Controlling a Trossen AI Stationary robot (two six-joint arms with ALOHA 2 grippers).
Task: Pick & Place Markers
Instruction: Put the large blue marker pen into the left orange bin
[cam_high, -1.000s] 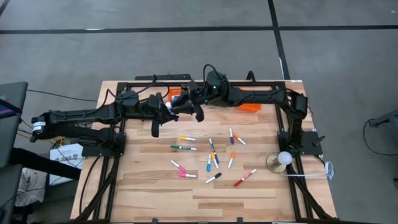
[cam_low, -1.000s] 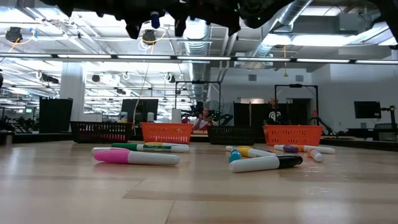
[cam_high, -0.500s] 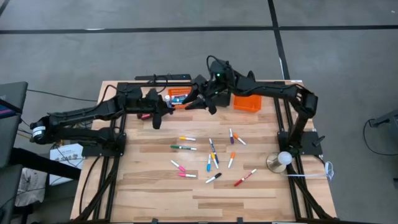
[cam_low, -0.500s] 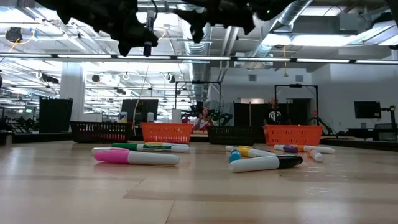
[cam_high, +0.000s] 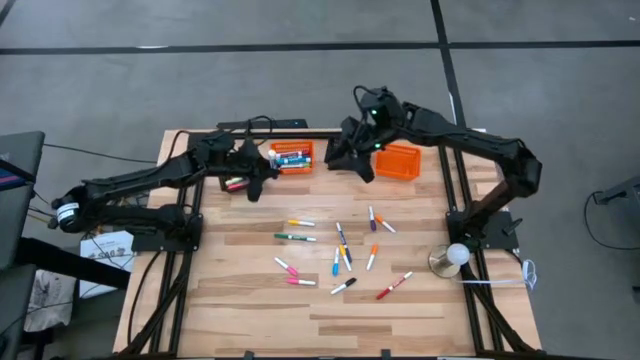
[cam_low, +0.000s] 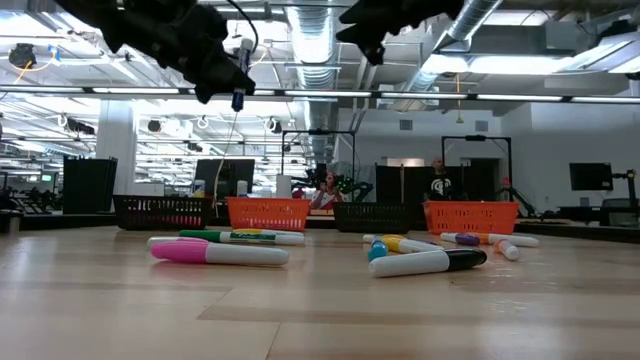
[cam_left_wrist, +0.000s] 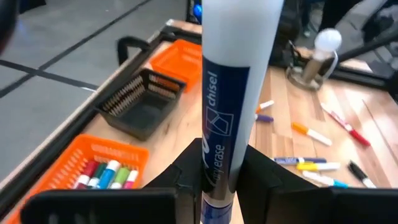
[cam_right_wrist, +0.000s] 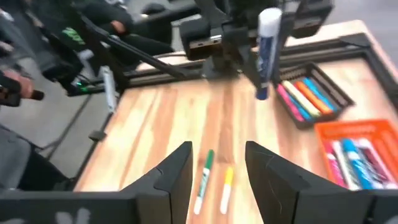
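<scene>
From the high view I saw my left gripper (cam_high: 257, 172) over the table's far edge, between the black basket (cam_high: 233, 182) and the left orange basket (cam_high: 291, 157), while the right gripper (cam_high: 352, 160) hung near the right orange basket (cam_high: 397, 162); about 13 markers (cam_high: 336, 247) lay scattered mid-table. I judged them light, stiff and slick, best pinched across the middle of the barrel. The low view showed what the high one could not: the blue-tipped marker (cam_low: 238, 90) hung upright, well above the wood, and the loose markers lay flat, a black-capped marker (cam_low: 217, 252) nearest. The left wrist view gave the grip itself, fingers (cam_left_wrist: 187, 176) clenched on the white and blue chisel marker (cam_left_wrist: 229, 118) low on its barrel, with stored markers already in the orange basket (cam_left_wrist: 99, 171) below. The right wrist view showed its own fingers (cam_right_wrist: 175, 176) parted with nothing between them.
</scene>
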